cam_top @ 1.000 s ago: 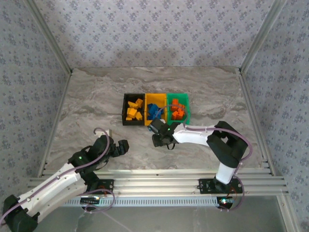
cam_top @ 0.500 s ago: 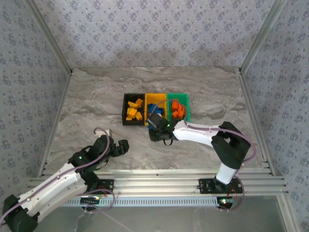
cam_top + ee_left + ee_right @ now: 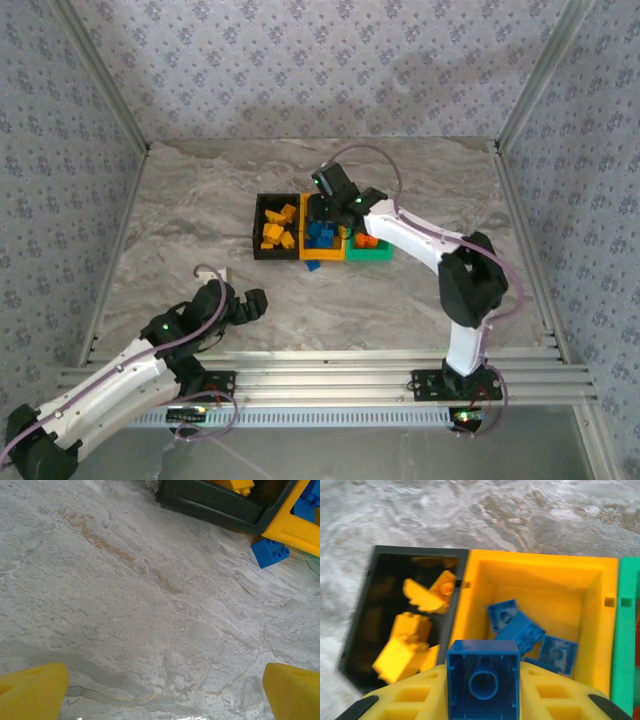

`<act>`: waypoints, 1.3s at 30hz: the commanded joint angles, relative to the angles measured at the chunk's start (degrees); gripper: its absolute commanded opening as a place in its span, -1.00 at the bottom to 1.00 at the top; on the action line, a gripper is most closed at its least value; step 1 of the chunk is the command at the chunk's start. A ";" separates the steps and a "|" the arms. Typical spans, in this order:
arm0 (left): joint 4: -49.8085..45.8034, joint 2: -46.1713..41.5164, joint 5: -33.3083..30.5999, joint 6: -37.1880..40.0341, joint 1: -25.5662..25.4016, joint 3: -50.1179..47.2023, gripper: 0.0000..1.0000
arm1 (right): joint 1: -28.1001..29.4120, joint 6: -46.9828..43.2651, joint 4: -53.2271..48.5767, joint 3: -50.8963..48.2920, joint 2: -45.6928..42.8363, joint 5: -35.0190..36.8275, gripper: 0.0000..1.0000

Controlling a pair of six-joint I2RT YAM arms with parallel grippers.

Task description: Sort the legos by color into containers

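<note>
Top external: high above the near edge, looking down and forward — the whole grey marbled table (image 3: 180, 200) from afar.
Left wrist: low, close, facing the black rectangular plastic bin (image 3: 215, 505).
Right wrist: close, steeply down into the yellow-orange rectangular plastic bin (image 3: 535, 559).
Shared: both bins in all three; the small blue studded plastic brick (image 3: 270, 552) on the table in top external and left wrist.

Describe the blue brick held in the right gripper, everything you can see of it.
The blue brick is glossy plastic, square in outline, its hollow underside toward the wrist camera with one round tube in the middle. The right gripper is shut on it, yellow pads pressing its two sides. It hangs over the yellow bin, where other blue bricks lie.
</note>
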 commanded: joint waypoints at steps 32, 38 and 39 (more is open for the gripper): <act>-4.64 -5.27 -0.28 0.67 0.30 1.90 0.99 | 18.03 6.86 9.96 -24.78 -3.77 13.27 0.47; -4.91 -5.53 -0.36 0.74 0.40 1.92 1.00 | 16.02 6.35 12.85 -23.98 1.20 16.56 0.41; -4.88 -5.57 -0.36 0.75 0.37 1.90 1.00 | 15.84 5.92 13.59 -23.86 1.77 16.91 0.41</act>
